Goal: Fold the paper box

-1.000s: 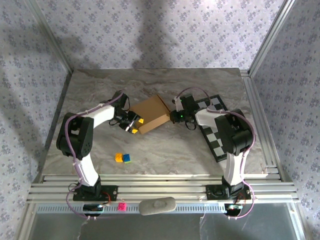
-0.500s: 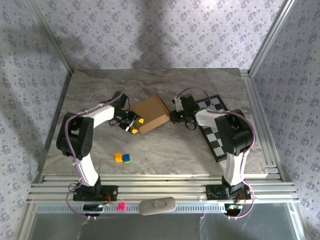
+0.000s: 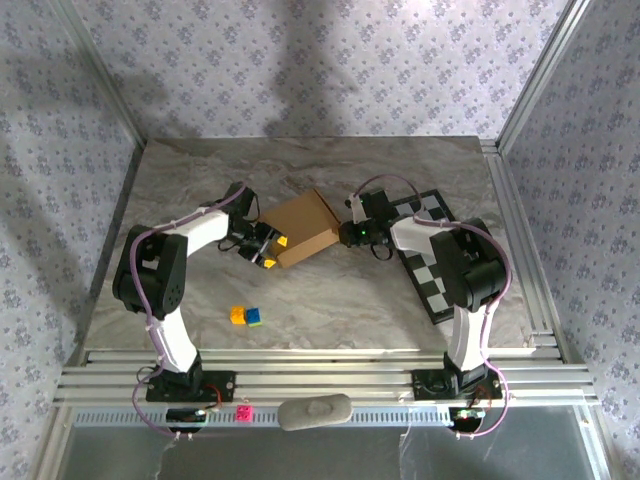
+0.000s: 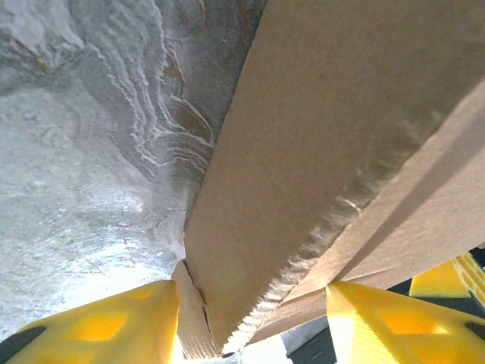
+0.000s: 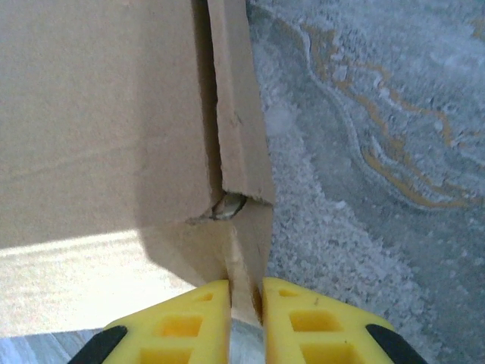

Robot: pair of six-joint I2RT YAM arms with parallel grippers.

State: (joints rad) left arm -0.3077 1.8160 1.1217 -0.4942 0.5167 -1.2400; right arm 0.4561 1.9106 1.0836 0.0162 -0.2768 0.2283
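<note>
Cropped paper box (image 4: pixel 341 114) edge between fingers (image 4: pixel 91 326)

The paper box (image 3: pixel 303 228) is plain tan-brown cardboard, folded into a shallow rectangular shape with its top closed. It lies flat near the middle of the table (image 3: pixel 330 170), turned askew to the table's edges. At one corner the folded layers gape slightly.

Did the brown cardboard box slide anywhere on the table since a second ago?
No. The paper box lies in the same spot in the top view, and its right corner is just as near the checkerboard as before.
</note>
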